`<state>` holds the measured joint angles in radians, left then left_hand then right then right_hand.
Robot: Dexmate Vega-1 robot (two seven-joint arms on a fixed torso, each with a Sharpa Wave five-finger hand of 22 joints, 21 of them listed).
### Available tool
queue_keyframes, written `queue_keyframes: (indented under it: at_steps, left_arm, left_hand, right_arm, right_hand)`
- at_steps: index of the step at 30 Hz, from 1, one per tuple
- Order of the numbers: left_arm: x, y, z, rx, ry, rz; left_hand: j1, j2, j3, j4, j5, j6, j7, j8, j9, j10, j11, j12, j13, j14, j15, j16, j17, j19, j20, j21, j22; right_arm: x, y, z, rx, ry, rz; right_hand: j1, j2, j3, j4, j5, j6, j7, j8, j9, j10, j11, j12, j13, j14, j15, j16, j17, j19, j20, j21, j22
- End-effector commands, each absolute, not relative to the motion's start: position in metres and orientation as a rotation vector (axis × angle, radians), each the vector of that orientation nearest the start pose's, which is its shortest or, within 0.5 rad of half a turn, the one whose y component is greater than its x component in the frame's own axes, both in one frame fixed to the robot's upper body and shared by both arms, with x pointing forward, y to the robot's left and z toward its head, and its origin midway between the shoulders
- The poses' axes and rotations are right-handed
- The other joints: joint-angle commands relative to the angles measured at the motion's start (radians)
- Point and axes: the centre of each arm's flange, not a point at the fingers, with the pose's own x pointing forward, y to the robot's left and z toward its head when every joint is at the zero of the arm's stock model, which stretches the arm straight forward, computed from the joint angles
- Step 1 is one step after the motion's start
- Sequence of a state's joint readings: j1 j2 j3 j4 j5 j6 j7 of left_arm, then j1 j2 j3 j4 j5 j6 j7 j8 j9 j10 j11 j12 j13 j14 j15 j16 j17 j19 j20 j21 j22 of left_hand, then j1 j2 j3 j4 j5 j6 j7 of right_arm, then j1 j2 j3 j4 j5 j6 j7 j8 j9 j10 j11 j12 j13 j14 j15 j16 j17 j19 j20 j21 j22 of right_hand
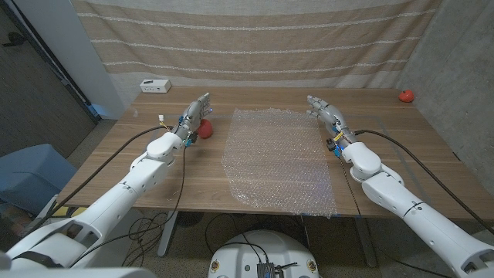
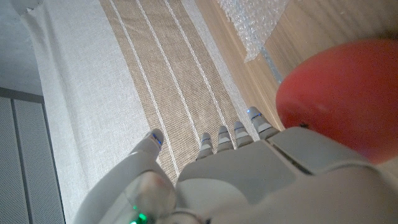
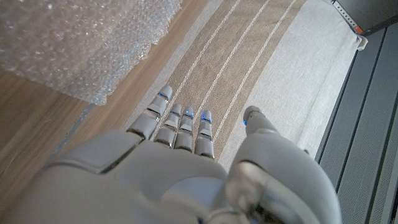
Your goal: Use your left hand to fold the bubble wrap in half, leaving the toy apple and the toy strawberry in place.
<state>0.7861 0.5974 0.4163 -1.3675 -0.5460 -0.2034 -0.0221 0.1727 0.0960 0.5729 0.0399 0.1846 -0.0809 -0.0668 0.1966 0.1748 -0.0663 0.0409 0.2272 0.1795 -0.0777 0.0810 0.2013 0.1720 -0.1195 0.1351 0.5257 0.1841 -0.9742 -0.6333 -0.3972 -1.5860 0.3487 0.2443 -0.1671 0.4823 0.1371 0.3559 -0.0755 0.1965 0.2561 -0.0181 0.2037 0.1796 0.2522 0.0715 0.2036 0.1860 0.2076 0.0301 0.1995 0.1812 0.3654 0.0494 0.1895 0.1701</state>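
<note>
bubble wrap (image 1: 279, 160): flat, unfolded on tabletop (image 1: 378, 116)
left robot hand (image 1: 197, 112): fingers apart, empty, beside toy apple (image 1: 206, 128)
right robot hand (image 1: 322, 107): fingers apart, empty
toy strawberry (image 1: 405, 96): far right corner

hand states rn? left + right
Left robot hand: open, holding nothing, beside the toy apple.
Right robot hand: open, holding nothing, by the bubble wrap.

No text, label, brand, number or sign can be read in any of the views. The small white box (image 1: 155, 86) near the table's (image 1: 270, 202) far left corner has dark marks on its side, too small to make out.
</note>
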Motion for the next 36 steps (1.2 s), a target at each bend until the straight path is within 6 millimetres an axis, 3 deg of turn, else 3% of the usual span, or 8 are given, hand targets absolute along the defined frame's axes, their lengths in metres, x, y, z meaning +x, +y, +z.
queue_keyframes:
  at_steps: [1,12,15,23,27,36]
  left_arm:
    - [0.644,0.285,0.026,0.363,-0.537,-0.141]
    - [0.644,0.285,0.048,0.553,-0.516,-0.086]
    - [0.643,0.286,0.055,0.598,-0.512,-0.069]
    - [0.644,0.285,0.077,0.719,-0.497,-0.016]
    - [0.648,0.283,0.086,0.782,-0.491,0.009]
    - [0.660,0.274,0.100,0.895,-0.461,0.004]
  left_hand:
    - [0.013,-0.015,0.003,-0.017,-0.002,0.008,-0.004,0.005,0.002,0.016,-0.003,0.007,0.006,0.015,0.004,0.003,0.001,0.006,0.014,0.000,0.001]
    - [0.029,-0.029,0.001,-0.042,-0.003,0.019,-0.011,0.004,0.002,0.026,-0.008,0.006,0.007,0.026,0.004,0.001,0.002,0.014,0.017,-0.003,0.001]
    - [0.040,-0.033,0.002,-0.055,-0.004,0.023,-0.013,0.004,0.002,0.030,-0.008,0.006,0.008,0.030,-0.001,-0.001,0.002,0.024,0.001,-0.003,0.001]
    - [0.062,-0.037,0.006,-0.080,-0.004,0.032,-0.014,0.005,0.003,0.034,-0.015,0.004,0.008,0.034,-0.011,-0.003,0.002,0.032,-0.005,-0.005,0.001]
    - [0.086,-0.041,0.010,-0.105,-0.005,0.052,-0.014,0.009,0.003,0.044,-0.020,0.004,0.009,0.061,-0.012,0.002,0.002,0.049,0.002,-0.004,0.001]
    - [0.108,-0.046,0.012,-0.133,-0.009,0.076,-0.018,0.012,0.004,0.061,-0.031,0.005,0.009,0.080,-0.020,0.003,0.002,0.065,0.019,-0.005,0.002]
  right_arm:
    - [0.569,-0.257,-0.037,-0.513,-0.648,0.144]
    - [0.537,-0.245,-0.057,-0.639,-0.609,0.122]
    - [0.530,-0.245,-0.064,-0.649,-0.595,0.108]
    - [0.512,-0.246,-0.078,-0.683,-0.566,0.062]
    - [0.504,-0.245,-0.083,-0.702,-0.570,0.042]
    - [0.489,-0.239,-0.093,-0.753,-0.563,0.004]
  right_hand:
    - [0.018,0.002,0.007,-0.013,0.006,0.016,-0.001,0.005,0.005,0.013,0.002,0.007,0.003,0.020,0.000,0.006,-0.001,0.004,0.014,0.009,0.004]
    - [0.033,0.004,0.018,-0.029,0.004,0.028,-0.002,0.005,0.005,0.028,0.002,0.009,0.004,0.028,-0.001,0.005,-0.001,0.010,0.010,0.011,0.005]
    - [0.038,0.004,0.021,-0.034,0.003,0.031,-0.001,0.005,0.005,0.031,0.003,0.009,0.004,0.029,-0.002,0.004,-0.001,0.011,0.009,0.012,0.005]
    - [0.051,0.003,0.028,-0.046,0.002,0.039,0.000,0.006,0.005,0.035,0.002,0.008,0.004,0.032,-0.002,0.003,-0.002,0.013,0.004,0.012,0.005]
    - [0.061,0.007,0.034,-0.055,-0.001,0.054,0.001,0.008,0.006,0.055,-0.001,0.013,0.004,0.043,-0.006,0.006,0.000,0.016,0.004,0.013,0.005]
    - [0.089,0.014,0.049,-0.076,-0.009,0.108,0.006,0.018,0.006,0.103,0.000,0.021,0.005,0.086,-0.017,0.017,0.003,0.041,0.006,0.020,0.006]
